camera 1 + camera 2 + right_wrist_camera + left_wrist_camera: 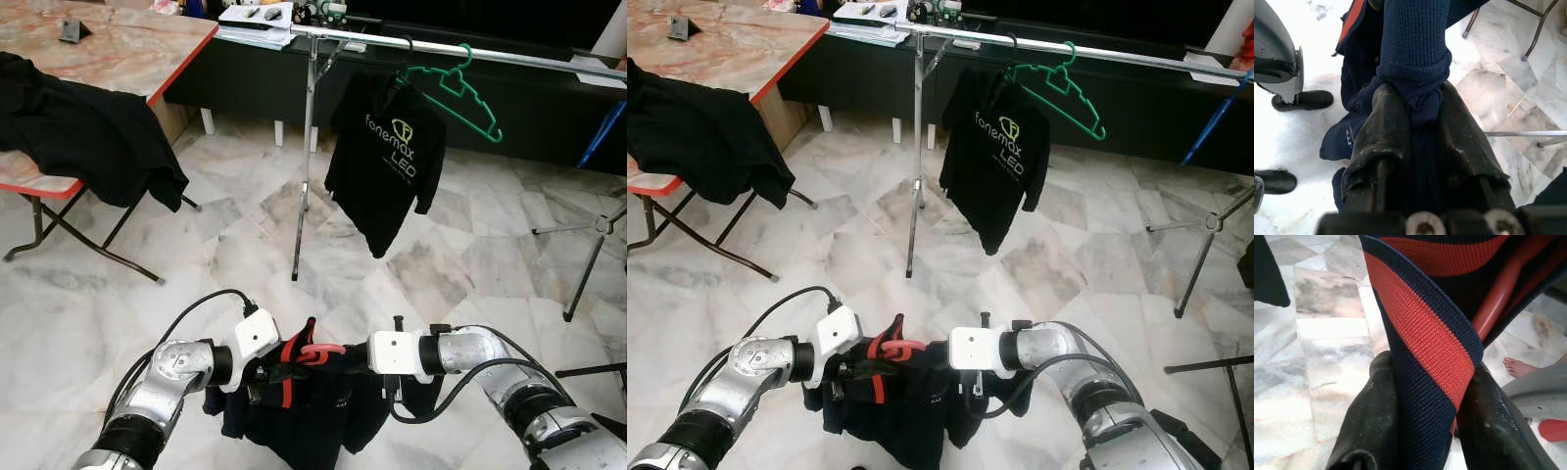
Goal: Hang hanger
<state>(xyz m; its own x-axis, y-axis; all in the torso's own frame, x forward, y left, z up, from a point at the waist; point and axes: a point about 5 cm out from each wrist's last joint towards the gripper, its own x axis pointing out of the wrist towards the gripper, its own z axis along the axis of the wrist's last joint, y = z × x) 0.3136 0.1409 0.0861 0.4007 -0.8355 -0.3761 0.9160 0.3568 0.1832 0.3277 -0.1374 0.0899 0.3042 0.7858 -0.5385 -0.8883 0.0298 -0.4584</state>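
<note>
Currently, in the left eye view, I hold a navy garment (304, 411) on a red hanger (318, 351) between both arms, low over the marble floor (245, 255). My left hand (277, 370) grips at the red-striped collar; my right hand (361, 360) grips the fabric just beside the hanger's hook. Ahead, well apart, stands the clothes rail (441, 47), carrying a black printed shirt (384, 162) and an empty green hanger (460, 90). A counter (127, 49) on my left bears a draped black garment (78, 132).

Right eye view: same arrangement; the rail (1048, 44) has a bare stretch to the right of the green hanger (1063, 83).

Left wrist view: both fingers (1371, 416) are clenched on a navy-and-red ribbed band (1425, 333), with the hanger's red arm (1498, 298) behind it. A person's bare foot (1520, 367) rests on the floor nearby.

Right wrist view: the fingers (1383, 127) are clamped on bunched navy knit (1413, 73).

Step in hand, as I judge it: holding the loaded hanger almost still, low over the floor. The next move calls for closing the gap, raising the hook above the rail and lowering it onto the bare stretch.
</note>
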